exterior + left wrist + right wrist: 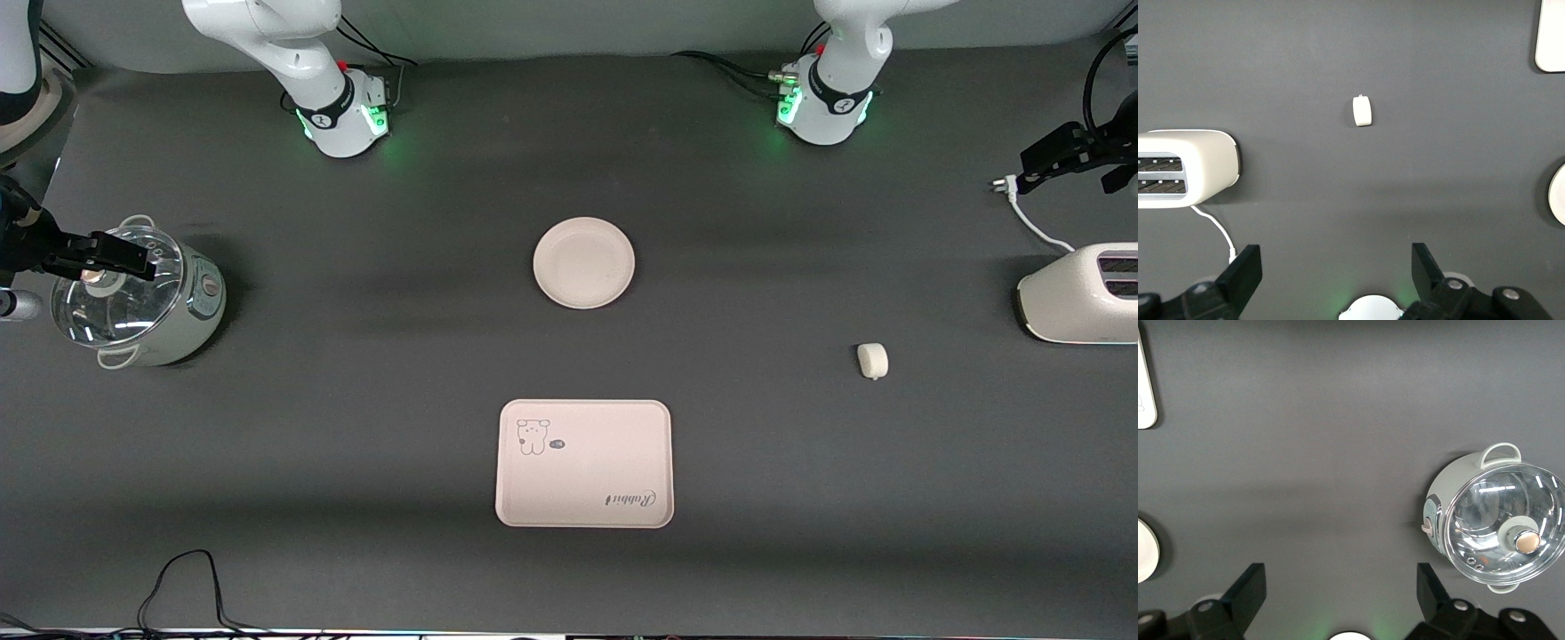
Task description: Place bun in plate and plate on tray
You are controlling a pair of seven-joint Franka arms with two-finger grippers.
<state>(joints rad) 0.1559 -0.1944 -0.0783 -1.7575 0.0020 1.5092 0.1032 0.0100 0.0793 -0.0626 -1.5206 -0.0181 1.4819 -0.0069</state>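
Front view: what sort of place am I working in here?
Probably a lab bench staged as a kitchen: a dark grey mat-covered table carries a white two-slot toaster, a pale green electric cooker with a glass lid, and a cream-pink rectangular tray, with two arm bases mounted along one edge.

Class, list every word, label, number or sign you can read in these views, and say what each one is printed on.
"Rabbit": script word on the tray, printed upside down as the front view shows it, at the corner nearest the front camera toward the left arm's end.
Small dark speech bubble beside the tray's cartoon animal: has lettering, too small to read.
Control panel on the cooker: markings too small to read.
Plate, bun, toaster: no text visible.
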